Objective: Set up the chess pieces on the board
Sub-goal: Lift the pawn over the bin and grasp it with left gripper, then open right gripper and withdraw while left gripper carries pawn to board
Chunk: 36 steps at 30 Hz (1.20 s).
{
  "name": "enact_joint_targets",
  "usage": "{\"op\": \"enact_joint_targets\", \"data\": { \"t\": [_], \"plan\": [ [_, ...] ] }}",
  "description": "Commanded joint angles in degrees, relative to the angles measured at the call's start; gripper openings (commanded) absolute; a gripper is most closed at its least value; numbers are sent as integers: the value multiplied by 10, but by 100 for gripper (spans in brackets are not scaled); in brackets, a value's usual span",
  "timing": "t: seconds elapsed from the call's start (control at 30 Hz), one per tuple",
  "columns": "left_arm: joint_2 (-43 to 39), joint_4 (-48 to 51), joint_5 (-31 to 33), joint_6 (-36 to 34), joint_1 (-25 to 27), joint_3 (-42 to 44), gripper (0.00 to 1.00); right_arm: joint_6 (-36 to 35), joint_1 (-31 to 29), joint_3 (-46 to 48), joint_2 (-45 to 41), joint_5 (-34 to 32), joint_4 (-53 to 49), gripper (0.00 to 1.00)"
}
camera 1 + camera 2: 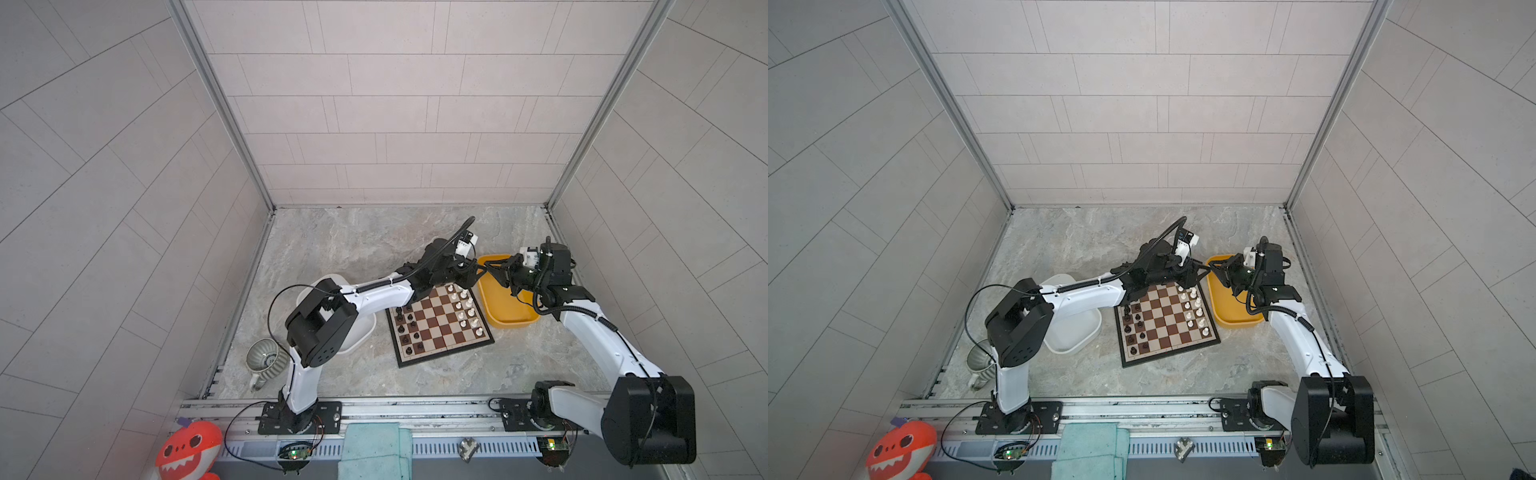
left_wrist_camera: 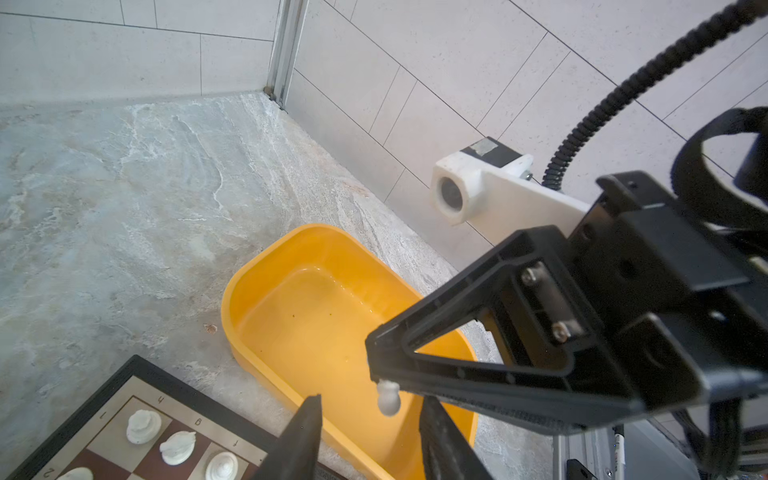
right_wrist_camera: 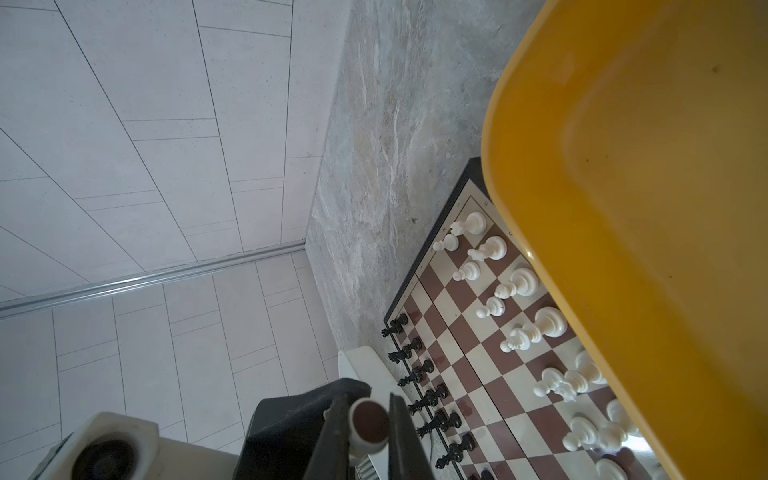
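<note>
Right arm [image 1: 648, 415], the fat black elbow of it, sits closest to the lens in both top views, so I'm starting there. Down in size from that: marble-look worktop [image 1: 353, 249], then the board [image 1: 436, 328] lying at an angle on it. It's got a white tub [image 1: 357, 332] near its black-piece side and a yellow tub [image 2: 307, 316] just beside its white-piece side. Yellow tub looks empty as far as I can see into it.

Step in hand, as I read it: a handover. Both grippers meet in the air over where the board's far corner and the yellow tub's rim come together. Right gripper [image 3: 368, 401] is clamped on one white chess piece [image 2: 388, 400] (pawn, I think), pinched at the very tips, brown felt base facing the right wrist camera. Left gripper [image 2: 372, 409] has its jaws apart, one on each side of that piece, not touching it yet.

Board's pretty far along. White pieces [image 3: 519, 282] fill most of two rows by the yellow tub and black pieces [image 3: 415, 374] two rows opposite, with a few squares still bare.

Next move, I'd guess: left pinches squarely before right lets go, or the piece drops. Then it goes down upright on a bare square without bumping its close neighbours.

Writing: just the board's margin coordinates. I can make out 1, 2 and what look like h, g, f. No brand readable.
</note>
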State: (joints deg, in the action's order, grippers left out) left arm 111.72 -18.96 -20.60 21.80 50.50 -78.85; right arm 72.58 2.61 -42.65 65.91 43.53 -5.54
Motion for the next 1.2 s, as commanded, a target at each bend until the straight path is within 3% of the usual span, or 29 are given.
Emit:
{"op": "enact_joint_targets", "data": {
  "t": [0.0, 0.57, 0.73, 0.83, 0.93, 1.07, 1.17],
  "plan": [
    [7, 1, -1, 0, 4, -21, 41, 24, -3, 2, -14, 10, 18, 4],
    [11, -10, 16, -7, 6, -20, 18, 33, -14, 29, -24, 22, 38, 2],
    [5, 34, 29, 3, 5, -28, 0, 11, -14, 28, -33, 27, 34, 6],
    [-24, 97, 29, 14, 3, -20, 0, -38, -12, 10, -37, 33, 5, 20],
    [-71, 178, 36, 10, 2, 5, 0, -103, -10, -17, -43, 27, -36, 46],
    [-115, 335, 10, -13, 4, 12, 0, -269, -11, -88, -43, -42, -208, 71],
    [-107, 489, -6, -47, 13, -26, 0, -359, -13, -116, -55, -121, -289, 99]
  ]
}}
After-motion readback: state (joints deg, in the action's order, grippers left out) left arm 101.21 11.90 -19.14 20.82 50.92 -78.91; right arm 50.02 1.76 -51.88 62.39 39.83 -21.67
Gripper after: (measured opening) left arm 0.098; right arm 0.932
